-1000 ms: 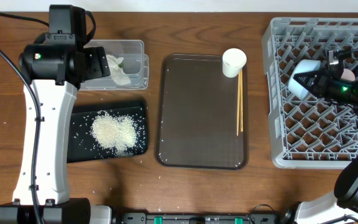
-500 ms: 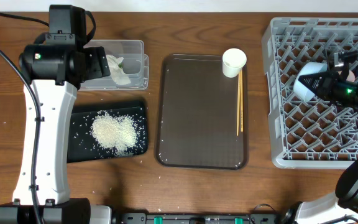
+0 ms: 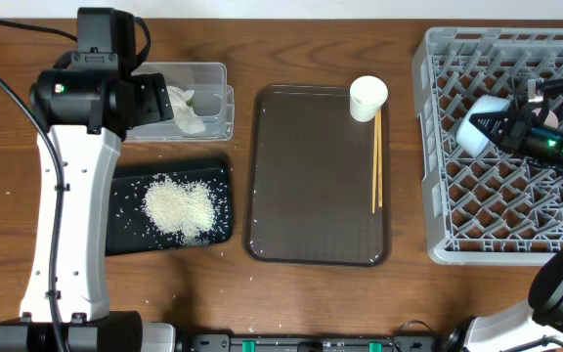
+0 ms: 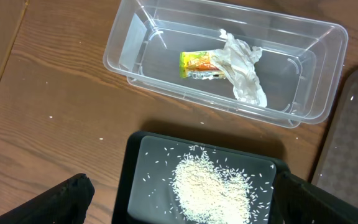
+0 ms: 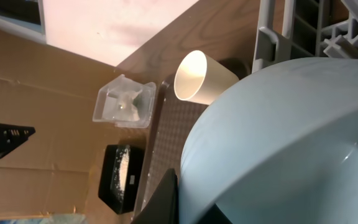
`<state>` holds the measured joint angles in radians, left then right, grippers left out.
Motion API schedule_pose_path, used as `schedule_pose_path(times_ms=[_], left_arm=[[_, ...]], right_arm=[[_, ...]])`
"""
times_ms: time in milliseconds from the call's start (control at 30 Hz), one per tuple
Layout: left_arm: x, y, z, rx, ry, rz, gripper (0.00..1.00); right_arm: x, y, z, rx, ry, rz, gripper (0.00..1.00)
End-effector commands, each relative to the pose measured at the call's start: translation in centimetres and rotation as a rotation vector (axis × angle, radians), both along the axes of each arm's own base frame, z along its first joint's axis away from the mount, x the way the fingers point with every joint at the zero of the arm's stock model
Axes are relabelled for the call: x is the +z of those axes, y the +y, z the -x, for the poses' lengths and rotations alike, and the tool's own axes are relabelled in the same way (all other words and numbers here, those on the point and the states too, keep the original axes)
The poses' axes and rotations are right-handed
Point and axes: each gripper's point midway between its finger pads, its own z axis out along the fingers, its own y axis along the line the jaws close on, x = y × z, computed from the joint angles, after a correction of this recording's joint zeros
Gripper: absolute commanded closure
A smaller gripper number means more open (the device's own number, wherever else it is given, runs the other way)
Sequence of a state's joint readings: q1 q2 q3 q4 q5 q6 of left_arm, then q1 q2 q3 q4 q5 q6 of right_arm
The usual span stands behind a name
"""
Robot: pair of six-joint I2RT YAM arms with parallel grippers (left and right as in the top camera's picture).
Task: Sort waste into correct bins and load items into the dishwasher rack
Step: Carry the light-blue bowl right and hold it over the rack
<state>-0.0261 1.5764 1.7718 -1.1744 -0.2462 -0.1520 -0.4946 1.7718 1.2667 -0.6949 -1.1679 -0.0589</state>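
The right pincer (image 3: 506, 130) is clamping tight on the rim of the small light-blue bowl (image 3: 479, 127), holding it tipped on its side over the left-middle cells of the grey rack (image 3: 497, 215). In the right wrist view the bowl is filling most of the frame, so I cannot tell whether it is touching the pegs. The rack is lying straight beneath the bowl, so the coming move, as I judge it, is turning on a short drop between the pegs, not on any travel sideways

The left pincer (image 4: 183, 179) is standing wide open, holding nothing, hanging over the clear tub (image 4: 123, 43) and the black tray (image 4: 132, 162). The napkin (image 4: 244, 68) and the wrapper (image 4: 197, 64) are lying in the tub, and the rice (image 3: 177, 207) is sitting heaped on the black tray

On the brown tray (image 3: 301, 176) the white cup (image 3: 368, 98) is standing at the far right corner, with the chopsticks (image 3: 376, 161) lying just beside it, their long axis running near-to-far along the tray's right edge. Both are sitting left of the rack, nearer the right arm than the left
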Motion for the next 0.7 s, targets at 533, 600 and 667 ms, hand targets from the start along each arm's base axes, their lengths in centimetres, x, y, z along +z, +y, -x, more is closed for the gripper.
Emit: schedule_pose_path(times_ms=[533,600,667], left_arm=[[0.2,0.3,0.2,0.001,-0.001,-0.012,0.04],[0.2,0.3,0.2,0.001,-0.001,-0.012,0.04],[0.2,0.3,0.2,0.001,-0.001,-0.012,0.04]], right_arm=[[-5.8,-2.7,1.3,-0.099,0.231,0.141,0.90],[-5.7,-3.4,1.7,-0.128,0.258,0.154,0.88],[-5.3,-3.9,2.0,-0.150,0.267,0.157,0.88]])
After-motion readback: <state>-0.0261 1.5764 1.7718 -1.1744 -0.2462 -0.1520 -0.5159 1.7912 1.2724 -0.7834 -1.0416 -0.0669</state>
